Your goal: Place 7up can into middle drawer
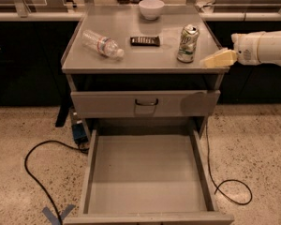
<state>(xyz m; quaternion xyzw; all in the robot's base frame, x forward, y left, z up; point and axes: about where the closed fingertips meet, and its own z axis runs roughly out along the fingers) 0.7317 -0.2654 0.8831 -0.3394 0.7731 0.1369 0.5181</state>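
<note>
The 7up can (187,43), green and white with a silver top, stands upright on the right side of the grey cabinet top (145,60). My gripper (215,59) comes in from the right at the cabinet top's right front corner, a short way right of the can and apart from it. The white arm (262,48) stretches off to the right edge. The middle drawer (145,172) is pulled out wide below, its flat grey floor bare.
A clear water bottle (102,44) lies on its side on the left of the top. A dark flat packet (145,41) lies mid-top and a white bowl (151,8) stands at the back. The closed drawer front (145,103) has a dark handle. A black cable (42,172) loops on the floor.
</note>
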